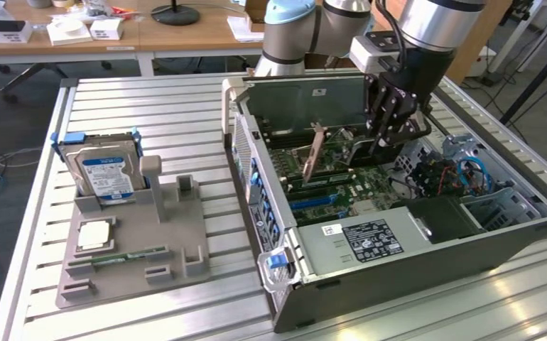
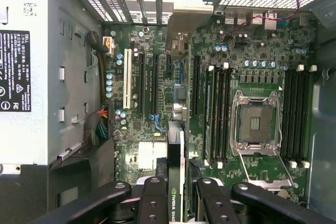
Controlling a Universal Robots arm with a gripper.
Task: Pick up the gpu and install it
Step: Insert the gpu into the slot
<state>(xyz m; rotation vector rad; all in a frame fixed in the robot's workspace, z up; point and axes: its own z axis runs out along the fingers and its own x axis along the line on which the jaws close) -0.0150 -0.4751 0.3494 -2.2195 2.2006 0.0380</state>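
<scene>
Holding the gpu (image 2: 176, 156) edge-down, the hand (image 2: 181, 203) is closed partway onto it - card pinched between the fingers, above the motherboard (image 2: 252, 66) inside the open case (image 1: 425, 263). Its long axis runs parallel to the expansion slots (image 2: 144, 85) below - looks lined up to me.

Universal Robots arm (image 1: 440, 25) in silver and grey, ending in a black linkage gripper (image 2: 177, 187)
Its links are smooth silver tubes joined by rounded grey housings (image 1: 344, 18), one topped with a pale blue cap (image 1: 288, 10); a light grey boxy mount (image 1: 373, 48) sits at the wrist above the gripper's black, layered body. In the wrist view the fingers (image 2: 152, 203) are matte black bars with rounded ends, each dotted with small round pin holes, flanked by two broader curved outer links (image 2: 97, 203)
</scene>
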